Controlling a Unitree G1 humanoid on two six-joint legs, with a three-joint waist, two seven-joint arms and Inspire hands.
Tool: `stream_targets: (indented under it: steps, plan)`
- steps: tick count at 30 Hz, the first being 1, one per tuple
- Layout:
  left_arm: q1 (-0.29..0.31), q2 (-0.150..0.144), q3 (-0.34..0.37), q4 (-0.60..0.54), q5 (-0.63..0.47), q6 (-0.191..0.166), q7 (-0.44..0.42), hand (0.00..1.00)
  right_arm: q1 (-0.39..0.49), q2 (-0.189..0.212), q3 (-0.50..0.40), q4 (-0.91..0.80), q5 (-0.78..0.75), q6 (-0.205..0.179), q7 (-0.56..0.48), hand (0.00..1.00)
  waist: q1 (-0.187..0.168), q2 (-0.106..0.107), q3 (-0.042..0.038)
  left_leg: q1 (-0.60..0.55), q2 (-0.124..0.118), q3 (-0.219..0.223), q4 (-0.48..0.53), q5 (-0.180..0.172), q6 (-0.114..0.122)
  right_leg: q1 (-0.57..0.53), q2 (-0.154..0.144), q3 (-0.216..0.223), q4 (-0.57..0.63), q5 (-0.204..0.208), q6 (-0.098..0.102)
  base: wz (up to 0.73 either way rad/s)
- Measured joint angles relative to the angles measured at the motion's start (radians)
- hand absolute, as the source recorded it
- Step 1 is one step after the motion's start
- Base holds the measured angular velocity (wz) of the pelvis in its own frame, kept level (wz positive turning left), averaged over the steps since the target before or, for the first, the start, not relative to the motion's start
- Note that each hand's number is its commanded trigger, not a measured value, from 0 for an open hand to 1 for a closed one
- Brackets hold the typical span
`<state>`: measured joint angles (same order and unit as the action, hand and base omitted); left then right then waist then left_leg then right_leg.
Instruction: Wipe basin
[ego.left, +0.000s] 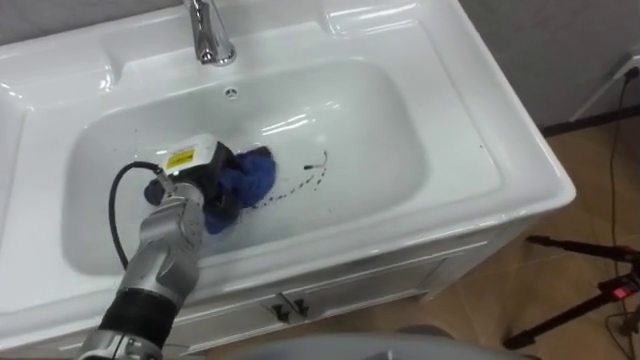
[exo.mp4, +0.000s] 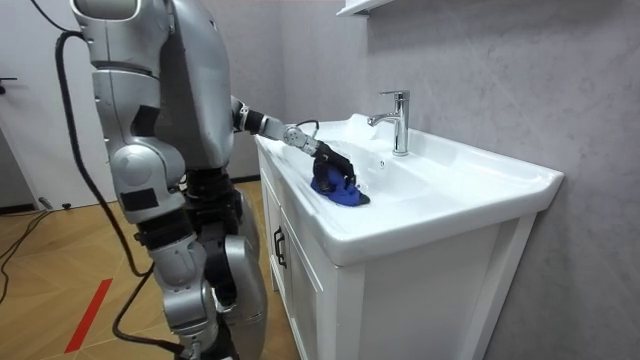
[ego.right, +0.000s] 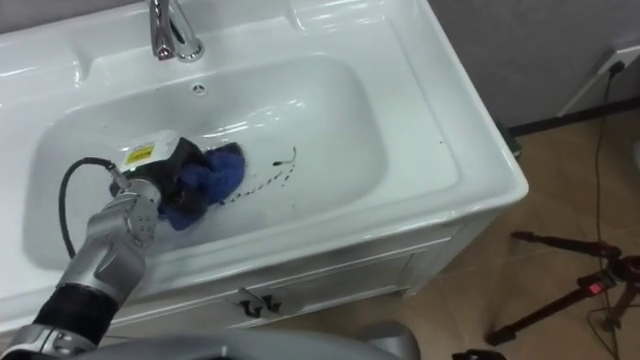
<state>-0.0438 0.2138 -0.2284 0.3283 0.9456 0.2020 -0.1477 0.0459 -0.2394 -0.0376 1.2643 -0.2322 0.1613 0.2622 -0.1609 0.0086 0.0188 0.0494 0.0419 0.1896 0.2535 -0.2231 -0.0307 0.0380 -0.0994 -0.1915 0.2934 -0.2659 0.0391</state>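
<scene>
Left arm: came in from 7 o'clock, forearm sloped down into the basin (ego.left: 420, 150), wrist bent down.
Left hand (ego.left: 210, 180): sat on the blue cloth (ego.left: 256, 175), at 9 o'clock from the bowl's centre. Fingers were curled into the cloth, gripping it.
Blue cloth: bunched on the basin floor, poking out at the hand's 3 o'clock.
Dark marks (ego.left: 305, 181): thin squiggle just beside the cloth, at its 3 o'clock.
Faucet (ego.left: 210, 38): at 12 o'clock, top cut off.
Hidden: fingertips buried in folds, and the cloth under the palm.
</scene>
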Motion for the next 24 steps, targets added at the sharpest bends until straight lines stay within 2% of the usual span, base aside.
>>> stream_targets:
  steps: [8, 17, 20, 24]
  plan:
    - [-0.011, 0.0, -0.02, -0.051, -0.005, -0.007, -0.079, 1.0, -0.014, 0.0, 0.019, 0.01, -0.009, -0.008, 0.003, 0.0, 0.0, 0.002, -0.0013, -0.014, 0.0, 0.002, 0.007, 0.0, 0.0, -0.009, 0.0, 0.0, 0.003, 0.0, 0.0, 0.0]
    - [-0.017, -0.003, -0.05, -0.066, -0.085, -0.01, -0.136, 1.0, -0.016, -0.001, 0.07, 0.012, -0.012, -0.01, 0.008, 0.0, -0.004, 0.017, -0.0108, -0.021, 0.001, 0.001, 0.02, 0.0, 0.0, -0.001, -0.001, -0.007, 0.0, 0.0, -0.001, 0.02]
    - [-0.027, -0.006, -0.068, -0.068, -0.123, -0.012, -0.151, 1.0, -0.018, 0.001, 0.097, 0.011, -0.012, -0.016, 0.012, 0.0, -0.015, 0.018, -0.0101, -0.021, 0.001, 0.001, 0.02, 0.0, 0.0, 0.004, -0.002, -0.014, 0.0, 0.001, -0.002, 0.09]
    - [-0.036, -0.024, -0.096, -0.069, -0.129, -0.016, -0.153, 1.0, -0.023, 0.002, 0.097, 0.019, -0.009, -0.02, 0.01, 0.0, -0.037, 0.021, -0.0067, -0.019, 0.002, 0.002, 0.02, 0.0, 0.0, 0.013, -0.002, -0.029, -0.004, 0.002, -0.002, 0.1]
